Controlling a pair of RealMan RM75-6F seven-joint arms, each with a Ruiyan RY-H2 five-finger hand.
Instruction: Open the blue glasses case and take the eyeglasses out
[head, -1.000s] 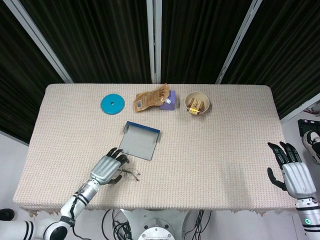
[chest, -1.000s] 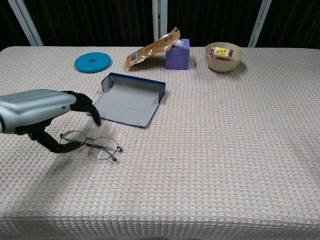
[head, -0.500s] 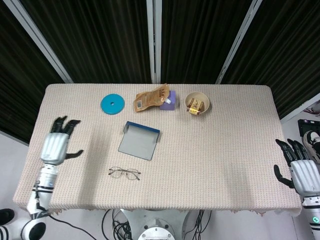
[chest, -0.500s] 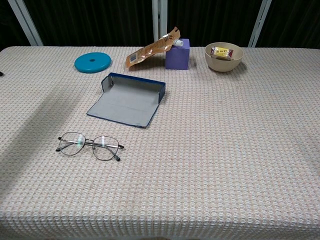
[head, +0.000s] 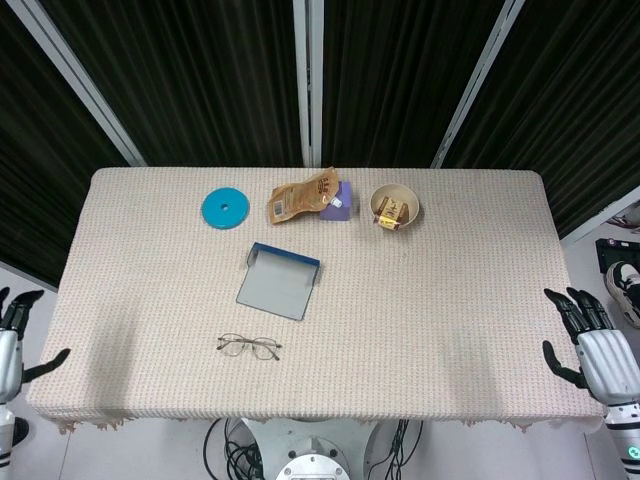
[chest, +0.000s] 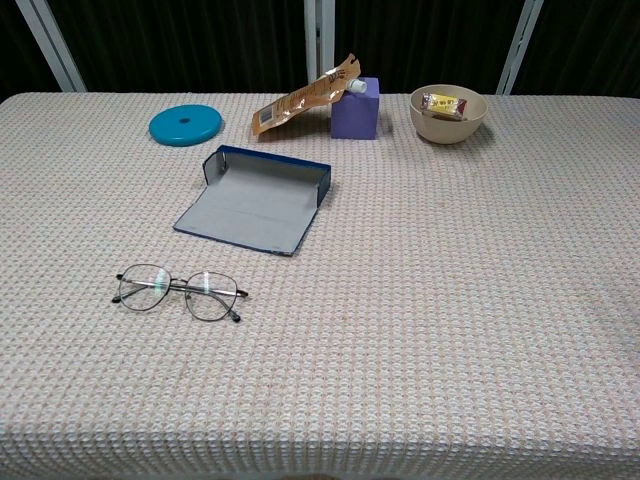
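1. Desk (head: 450, 300), covered in a beige woven cloth, fills most of both views. The landmark for all positions below is the glasses case.
2. Glasses case (head: 279, 283), blue outside and grey inside, lies open and flat on the desk, its raised blue edge on the far side. Chest view confirms this (chest: 258, 201).
3. Right hand (head: 600, 352) sits off the desk's right edge, well apart from the case. Its fingers (head: 566, 305) are spread and hold nothing. It shows in the head view only.
4. Left hand (head: 10, 345) sits off the desk's left edge, well apart from the case and partly cut by the frame. Its fingers (head: 22, 301) are apart and nothing is held.
5. Snack bag (head: 298, 197), orange-brown, lies behind the case, leaning on a purple box (head: 340, 204).
6. Bowl (head: 395, 205), tan, is behind and right of the case, with a small wrapped packet (chest: 443, 101) inside.
7. Teal disc (head: 225, 208) lies flat behind and left of the case.
8. Eyeglasses (head: 249, 346), thin wire frame, lie on the cloth in front of the case, near it but apart, untouched by either hand. In the chest view (chest: 178, 291) they sit upright on the cloth, arms folded.
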